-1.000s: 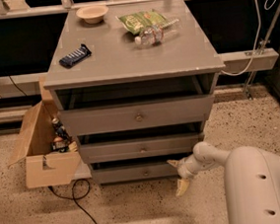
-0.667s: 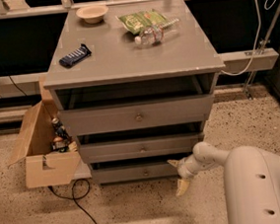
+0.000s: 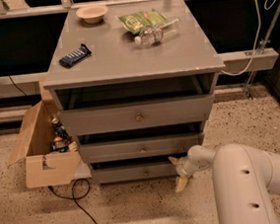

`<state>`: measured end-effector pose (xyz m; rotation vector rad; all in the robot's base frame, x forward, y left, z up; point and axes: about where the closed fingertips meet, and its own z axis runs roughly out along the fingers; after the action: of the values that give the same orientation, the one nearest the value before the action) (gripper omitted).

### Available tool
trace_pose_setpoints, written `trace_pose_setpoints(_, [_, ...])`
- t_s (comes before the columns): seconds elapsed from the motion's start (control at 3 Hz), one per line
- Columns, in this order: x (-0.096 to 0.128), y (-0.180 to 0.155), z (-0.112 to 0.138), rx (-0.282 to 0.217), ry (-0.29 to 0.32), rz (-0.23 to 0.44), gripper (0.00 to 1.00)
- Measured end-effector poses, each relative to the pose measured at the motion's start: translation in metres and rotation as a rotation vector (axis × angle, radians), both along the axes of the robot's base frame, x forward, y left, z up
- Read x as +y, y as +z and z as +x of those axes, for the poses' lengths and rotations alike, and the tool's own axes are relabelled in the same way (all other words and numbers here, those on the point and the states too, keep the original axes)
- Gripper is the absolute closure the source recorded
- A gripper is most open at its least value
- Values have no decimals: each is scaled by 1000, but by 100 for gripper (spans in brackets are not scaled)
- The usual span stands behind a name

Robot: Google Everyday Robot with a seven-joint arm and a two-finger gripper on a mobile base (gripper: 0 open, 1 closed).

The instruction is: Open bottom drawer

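The bottom drawer [image 3: 136, 172] is the slimmest grey front, lowest in the grey cabinet, with a tiny round knob [image 3: 146, 172] at its centre. It stands slightly out from the cabinet. The mid-sized drawer [image 3: 141, 147] is above it and the tallest drawer [image 3: 136, 116] above that. My gripper [image 3: 177, 172] is at the right end of the bottom drawer front, low near the floor, on the white arm [image 3: 245, 178] that comes in from the lower right. One yellowish fingertip [image 3: 180, 183] points down toward the floor, another [image 3: 173, 159] sits by the drawer's right edge.
On the cabinet top [image 3: 124, 56] lie a bowl [image 3: 92, 12], a dark snack bar [image 3: 74, 56], a green chip bag [image 3: 143, 20] and a plastic bottle [image 3: 155, 32]. An open cardboard box [image 3: 42, 148] stands at the left, with a black cable [image 3: 76, 199] on the speckled floor.
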<state>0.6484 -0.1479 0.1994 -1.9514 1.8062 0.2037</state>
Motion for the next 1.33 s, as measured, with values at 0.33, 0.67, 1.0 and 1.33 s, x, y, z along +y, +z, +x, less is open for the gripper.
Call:
trace_pose_setpoints(0.33, [3, -9, 20, -41, -9, -19, 0])
trace_pose_setpoints(0.67, [9, -22, 36, -47, -5, -26, 0])
trace_pose_setpoints(1.0, [18, -35, 35, -25, 19, -33, 18])
trace_pose_setpoints(1.33, [17, -36, 23, -8, 18, -47, 41])
